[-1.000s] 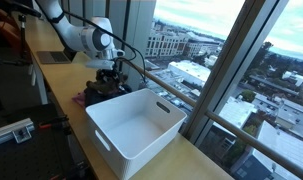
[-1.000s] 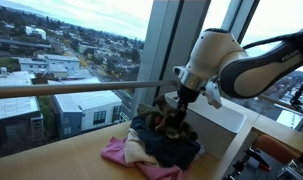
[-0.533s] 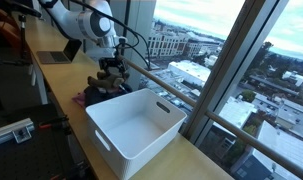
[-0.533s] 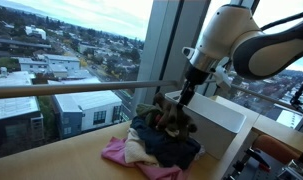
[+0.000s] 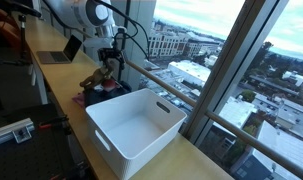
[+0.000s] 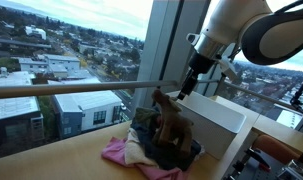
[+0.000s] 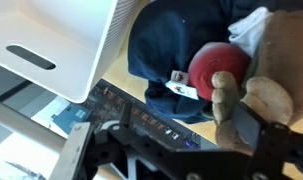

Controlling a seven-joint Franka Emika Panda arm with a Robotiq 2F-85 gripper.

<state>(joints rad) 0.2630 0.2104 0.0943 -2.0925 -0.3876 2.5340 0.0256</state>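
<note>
My gripper (image 5: 113, 62) (image 6: 193, 78) hangs over a heap of clothes (image 5: 96, 95) on the wooden counter, next to a white bin (image 5: 136, 125) (image 6: 217, 112). In the wrist view the gripper (image 7: 166, 150) stands wide open. A tan-brown plush or cloth (image 7: 246, 100) lies against the inner side of its right finger but is not pinched. That brown thing (image 6: 169, 120) stands up on top of the heap. Under it lie a dark blue garment (image 7: 166, 50), a red piece (image 7: 216, 68) and a pink cloth (image 6: 116, 150).
A metal railing (image 6: 71, 88) and tall window panes run along the far side of the counter. An open laptop (image 5: 56, 57) sits further back on the counter. The white bin (image 7: 51, 40) has handle slots in its walls and nothing visible inside.
The gripper has risen from the heap and its jaws have spread. The brown thing now stands higher on the pile than a second ago.
</note>
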